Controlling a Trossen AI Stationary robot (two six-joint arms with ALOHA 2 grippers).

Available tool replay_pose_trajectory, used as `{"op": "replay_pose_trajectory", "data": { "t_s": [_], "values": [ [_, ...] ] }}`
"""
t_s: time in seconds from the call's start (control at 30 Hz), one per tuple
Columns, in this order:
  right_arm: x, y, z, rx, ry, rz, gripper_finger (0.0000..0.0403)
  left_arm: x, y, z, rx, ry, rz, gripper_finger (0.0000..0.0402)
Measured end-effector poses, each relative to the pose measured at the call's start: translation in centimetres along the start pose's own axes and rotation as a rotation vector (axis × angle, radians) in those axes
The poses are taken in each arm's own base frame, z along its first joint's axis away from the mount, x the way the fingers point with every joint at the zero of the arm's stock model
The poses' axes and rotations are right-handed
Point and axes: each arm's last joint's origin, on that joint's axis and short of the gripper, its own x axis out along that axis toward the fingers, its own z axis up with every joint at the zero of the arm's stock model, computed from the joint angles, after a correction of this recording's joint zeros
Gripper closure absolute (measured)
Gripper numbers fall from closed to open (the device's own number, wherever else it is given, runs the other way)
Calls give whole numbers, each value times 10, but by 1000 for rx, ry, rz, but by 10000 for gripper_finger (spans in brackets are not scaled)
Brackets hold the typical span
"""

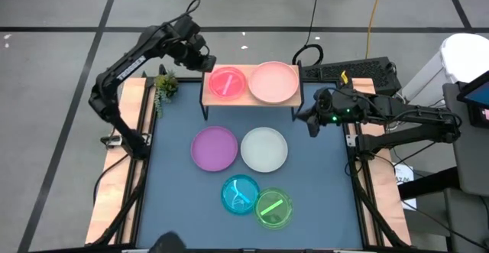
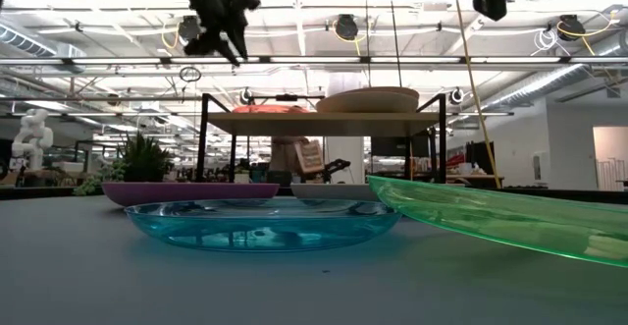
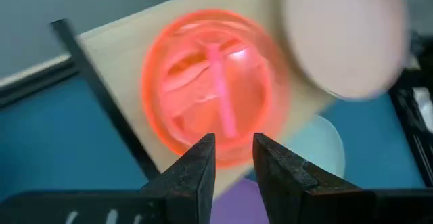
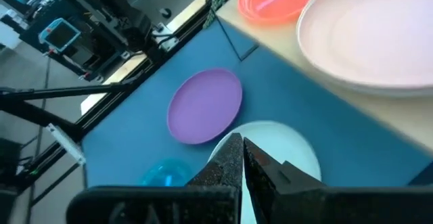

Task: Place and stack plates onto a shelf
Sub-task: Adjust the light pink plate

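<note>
Left wrist view: left gripper (image 3: 233, 160), fingers narrowly apart and empty, is hovering over the translucent pink plate (image 3: 215, 82) on the light-wood shelf (image 1: 206, 92); right gripper (image 4: 242, 158), fingers closed and empty, is hanging to the right of and behind the round white plate (image 4: 284, 146), seemingly next for pickup.

Both arms are dark, nearly black, built of jointed tubular links. The left arm (image 1: 130, 62), at the frame's upper left, carries white lettering along one link. The right arm (image 1: 397, 115), at middle right, shows a small green light near its wrist. Both grippers have tapered black fingers (image 3: 196, 166).
</note>
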Motion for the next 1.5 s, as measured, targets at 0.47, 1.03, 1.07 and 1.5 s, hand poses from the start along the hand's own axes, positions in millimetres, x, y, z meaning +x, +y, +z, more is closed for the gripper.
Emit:
{"op": "replay_pose_trajectory", "data": {
  "t_s": [0.47, 1.03, 1.07, 1.5],
  "values": [
    [2, -16, -30, 214, 360, -181, 403, -33, -115, -96, 518, 23, -159, 298],
    [21, -25, -43, 467, 399, -380, 381, 21, -174, -172, 629, -123, -366, 298],
    [23, -27, -47, 483, 404, -395, 376, 22, -172, -176, 602, -132, -387, 298],
    [73, -57, -98, 700, 379, -283, 288, -6, -128, -202, 448, -180, -336, 298]
  ]
}}
